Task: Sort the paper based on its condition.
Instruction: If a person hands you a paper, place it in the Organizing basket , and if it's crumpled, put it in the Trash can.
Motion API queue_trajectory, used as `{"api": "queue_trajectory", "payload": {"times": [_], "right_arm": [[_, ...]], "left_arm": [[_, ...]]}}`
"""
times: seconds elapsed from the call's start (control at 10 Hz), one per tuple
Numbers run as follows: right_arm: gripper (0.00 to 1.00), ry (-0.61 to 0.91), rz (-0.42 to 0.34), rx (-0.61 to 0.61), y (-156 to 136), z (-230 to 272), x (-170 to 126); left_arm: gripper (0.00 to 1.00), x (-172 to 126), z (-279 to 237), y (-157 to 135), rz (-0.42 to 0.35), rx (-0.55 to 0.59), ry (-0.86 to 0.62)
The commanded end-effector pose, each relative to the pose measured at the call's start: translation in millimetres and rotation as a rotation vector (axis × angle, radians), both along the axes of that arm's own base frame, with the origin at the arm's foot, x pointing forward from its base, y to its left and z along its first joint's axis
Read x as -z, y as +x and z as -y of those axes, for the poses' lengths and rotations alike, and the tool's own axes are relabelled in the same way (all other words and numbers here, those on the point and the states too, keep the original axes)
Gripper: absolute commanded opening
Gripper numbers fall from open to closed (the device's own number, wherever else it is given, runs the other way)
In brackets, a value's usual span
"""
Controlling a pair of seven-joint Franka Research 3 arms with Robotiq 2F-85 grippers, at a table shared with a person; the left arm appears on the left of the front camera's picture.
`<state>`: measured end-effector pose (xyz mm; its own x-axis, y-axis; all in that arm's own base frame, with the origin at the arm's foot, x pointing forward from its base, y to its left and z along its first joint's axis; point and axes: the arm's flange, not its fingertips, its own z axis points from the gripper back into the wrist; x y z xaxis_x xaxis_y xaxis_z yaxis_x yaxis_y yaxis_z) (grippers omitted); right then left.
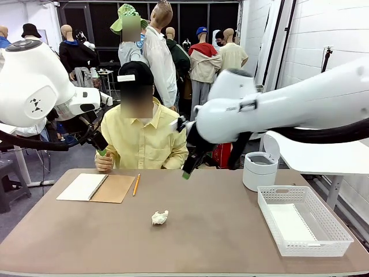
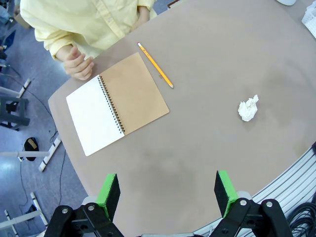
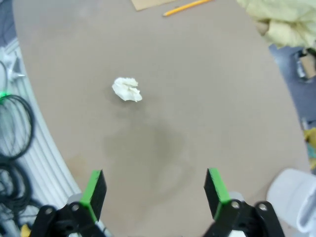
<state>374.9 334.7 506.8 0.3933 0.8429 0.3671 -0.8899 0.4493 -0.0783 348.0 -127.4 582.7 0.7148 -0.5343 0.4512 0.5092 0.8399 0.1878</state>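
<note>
Brown table [image 1: 230,231] stretched nearest, broad and mostly bare. At its three o'clock edge sat a white mesh basket [image 1: 302,219] with a flat sheet [image 1: 291,222] inside. Toward ten o'clock lay an open spiral notebook [image 1: 97,187], a pencil [image 1: 136,184] just beside it. Both arms hung above: the left gripper [image 2: 168,192] and right gripper [image 3: 154,190] each stood with jaws spread wide, holding nothing. Smallest, a crumpled paper wad [image 1: 159,217] rested alone near the table's centre.

a brown bench [image 1: 230,231] carries an open spiral notebook [image 1: 97,187] with a pencil [image 1: 136,184] beside it; a crumpled paper wad [image 1: 159,217] lies mid-bench. a white mesh basket [image 1: 302,219] and a white bin [image 1: 259,170] stand at its right.
</note>
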Motion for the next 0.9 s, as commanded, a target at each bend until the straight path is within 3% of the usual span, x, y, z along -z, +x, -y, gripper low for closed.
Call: {"api": "queue_trajectory", "payload": {"times": [0.0,0.3,0.8], "right_arm": [[1.00,-0.072,0.010,-0.031,10.3,-31.7,14.1],[1.00,-0.128,0.018,-0.049,10.3,-57.1,26.2],[1.00,-0.099,0.004,-0.080,4.8,-52.6,31.3]], "left_arm": [[1.00,-0.4,-1.0,0.4,0.005,0.003,-0.003],[1.00,-0.4,-1.0,0.4,0.005,0.003,-0.003],[1.00,-0.4,-1.0,0.4,0.005,0.003,-0.003]]}}
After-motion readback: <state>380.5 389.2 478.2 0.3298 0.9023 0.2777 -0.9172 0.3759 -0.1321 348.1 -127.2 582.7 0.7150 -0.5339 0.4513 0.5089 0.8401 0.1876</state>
